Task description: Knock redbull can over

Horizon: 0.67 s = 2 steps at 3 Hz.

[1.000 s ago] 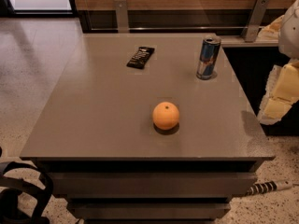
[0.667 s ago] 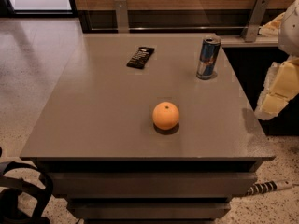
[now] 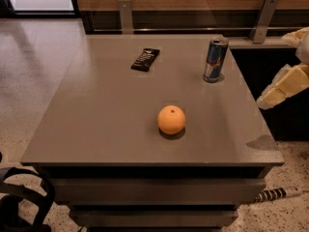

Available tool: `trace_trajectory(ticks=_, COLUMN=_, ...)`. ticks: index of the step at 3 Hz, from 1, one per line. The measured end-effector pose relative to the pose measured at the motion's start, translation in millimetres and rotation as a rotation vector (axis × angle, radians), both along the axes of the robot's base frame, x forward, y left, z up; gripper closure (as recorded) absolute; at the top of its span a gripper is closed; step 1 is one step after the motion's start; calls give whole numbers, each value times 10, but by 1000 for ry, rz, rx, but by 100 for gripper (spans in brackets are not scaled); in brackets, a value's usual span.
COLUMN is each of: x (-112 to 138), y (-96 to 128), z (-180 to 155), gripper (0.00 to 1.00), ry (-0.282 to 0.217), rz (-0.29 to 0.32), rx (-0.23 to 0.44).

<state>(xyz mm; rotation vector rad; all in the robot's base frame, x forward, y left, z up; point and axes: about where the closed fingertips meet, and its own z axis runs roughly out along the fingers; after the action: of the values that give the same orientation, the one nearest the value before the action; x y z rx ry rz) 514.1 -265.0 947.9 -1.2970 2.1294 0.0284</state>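
Observation:
The redbull can (image 3: 215,60) stands upright on the grey table (image 3: 111,115), near its far right edge; it is slim, blue and silver with a silver top. My gripper (image 3: 270,96) is cream-coloured and comes in from the right side of the view. It hangs just off the table's right edge, in front of and to the right of the can, and is apart from it. It holds nothing that I can see.
An orange (image 3: 171,120) sits near the table's middle, in front of the can. A black candy bar wrapper (image 3: 145,59) lies at the far middle. A wooden wall with metal brackets (image 3: 263,19) runs behind. A striped cable (image 3: 275,194) lies on the floor at right.
My gripper has moved a little down and to the left, closer to the table's right edge and the can. The can, orange and wrapper have not moved.

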Motion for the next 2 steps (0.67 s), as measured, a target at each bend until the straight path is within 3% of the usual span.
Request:
trace_trajectory(ticks=1, x=404, y=-214, z=-176, gripper=0, ry=-74, rz=-52, rx=151)
trace_trajectory(ticks=2, x=842, y=-385, z=-388, gripper=0, ry=-145, rz=-66, rx=308)
